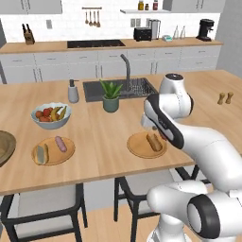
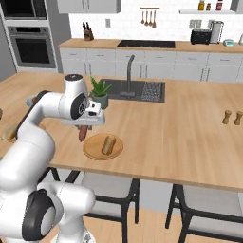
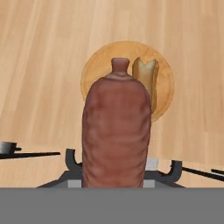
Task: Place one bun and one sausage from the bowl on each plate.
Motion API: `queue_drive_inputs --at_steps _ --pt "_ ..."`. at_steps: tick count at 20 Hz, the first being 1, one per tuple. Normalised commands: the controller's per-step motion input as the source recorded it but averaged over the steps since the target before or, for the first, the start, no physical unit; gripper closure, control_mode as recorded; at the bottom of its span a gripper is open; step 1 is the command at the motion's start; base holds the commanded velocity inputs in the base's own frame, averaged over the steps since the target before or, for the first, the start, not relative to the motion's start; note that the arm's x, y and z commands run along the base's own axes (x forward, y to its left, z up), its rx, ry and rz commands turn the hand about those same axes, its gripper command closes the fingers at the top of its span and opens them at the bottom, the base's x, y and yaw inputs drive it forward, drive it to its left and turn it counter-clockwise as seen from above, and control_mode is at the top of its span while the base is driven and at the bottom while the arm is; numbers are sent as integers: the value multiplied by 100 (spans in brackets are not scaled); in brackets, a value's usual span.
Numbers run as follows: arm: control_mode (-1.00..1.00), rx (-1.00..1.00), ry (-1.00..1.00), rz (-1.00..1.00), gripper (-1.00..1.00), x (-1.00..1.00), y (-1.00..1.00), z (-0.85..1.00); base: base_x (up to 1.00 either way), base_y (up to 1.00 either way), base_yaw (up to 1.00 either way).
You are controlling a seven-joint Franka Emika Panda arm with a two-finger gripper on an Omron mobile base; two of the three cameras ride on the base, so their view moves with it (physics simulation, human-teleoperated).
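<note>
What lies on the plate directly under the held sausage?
One bun lies on the plate, right of the sausage in the hand view. The sausage, gripped by the jaws, covers the plate's middle.

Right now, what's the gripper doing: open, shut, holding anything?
Gripper: closed on a sausage, held hanging above the near plate, which already has a bun on it.

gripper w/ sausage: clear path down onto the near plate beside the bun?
Probably yes. The gripper, shut on the sausage, hangs above the plate; bare wood lies beside the bun.
</note>
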Motion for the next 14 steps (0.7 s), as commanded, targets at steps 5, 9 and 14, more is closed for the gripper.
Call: queue_drive_inputs --at_steps 5,9,14 --pt "-100 -1 0 0 100 39 17 -5 16 4 0" --pt "-100 0 0 0 100 100 40 -21 0 0 0" --pt "-100 0 0 0 100 69 13 -62 0 0 0"
